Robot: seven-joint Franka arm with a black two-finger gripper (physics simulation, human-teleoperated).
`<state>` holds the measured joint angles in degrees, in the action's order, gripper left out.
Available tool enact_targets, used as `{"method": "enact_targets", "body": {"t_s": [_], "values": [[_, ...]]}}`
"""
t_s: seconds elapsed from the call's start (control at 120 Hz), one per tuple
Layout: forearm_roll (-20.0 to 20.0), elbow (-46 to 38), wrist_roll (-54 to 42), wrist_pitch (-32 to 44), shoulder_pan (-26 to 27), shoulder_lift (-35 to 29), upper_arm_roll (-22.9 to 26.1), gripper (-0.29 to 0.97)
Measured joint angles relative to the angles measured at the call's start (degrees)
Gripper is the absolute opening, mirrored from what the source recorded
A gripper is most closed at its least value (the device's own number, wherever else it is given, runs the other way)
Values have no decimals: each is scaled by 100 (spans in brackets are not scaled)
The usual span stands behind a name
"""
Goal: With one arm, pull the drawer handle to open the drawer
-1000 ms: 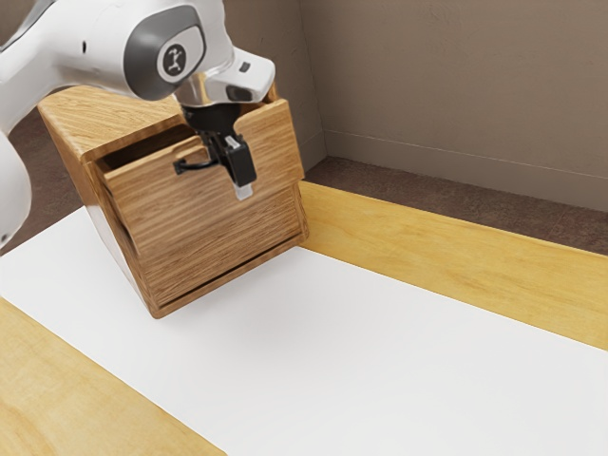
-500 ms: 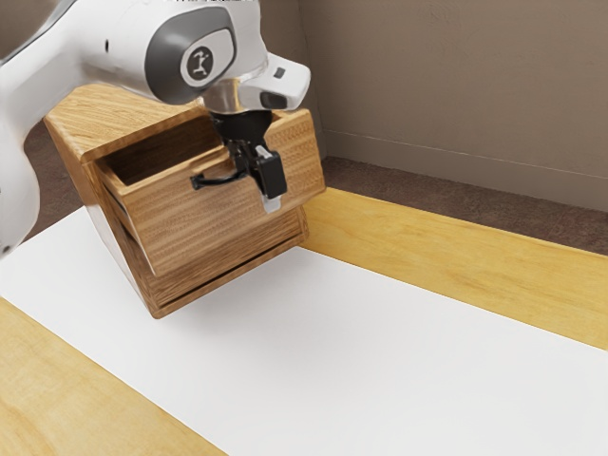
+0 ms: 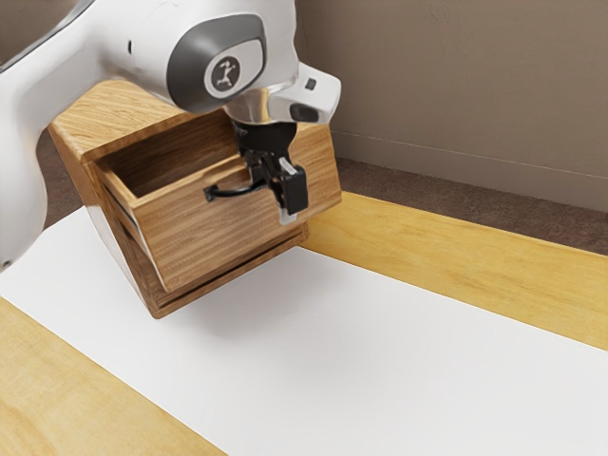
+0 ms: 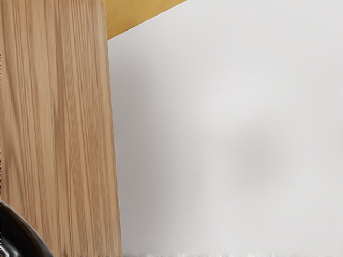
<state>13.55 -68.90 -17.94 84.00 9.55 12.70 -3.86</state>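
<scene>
1. The black two-finger gripper [image 3: 282, 190] sits further toward the exterior view's right than half a second ago. The light oak drawer [image 3: 214, 233] has come out with it, and more of its hollow inside shows behind the jaws.
2. The jaws pinch the thin black bar handle [image 3: 228, 189] at one end. The handle stands off the drawer front, just behind the jaws.
3. The slanted oak cabinet [image 3: 95, 119] has not shifted on the white table sheet [image 3: 361, 351] below the jaws.
4. The white arm [image 3: 114, 47] covers the cabinet's rear corner, and the fingers hide the handle's gripped end.
5. In the wrist view the drawer front [image 4: 53, 128] is close beside the hand, with the white sheet [image 4: 225, 134] beyond it and a strip of yellow wooden tabletop [image 4: 139, 10] past that.
6. I cannot identify the dark blurred curve [image 4: 13, 238] at the wrist view's edge.
</scene>
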Motion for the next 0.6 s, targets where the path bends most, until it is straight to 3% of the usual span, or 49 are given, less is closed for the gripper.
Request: {"method": "enact_targets", "body": {"t_s": [0.108, 0.6], "values": [[66, -70, 146, -58, 91, -86, 134, 52], [761, -81, 584, -166, 27, -411, 772, 65]]}}
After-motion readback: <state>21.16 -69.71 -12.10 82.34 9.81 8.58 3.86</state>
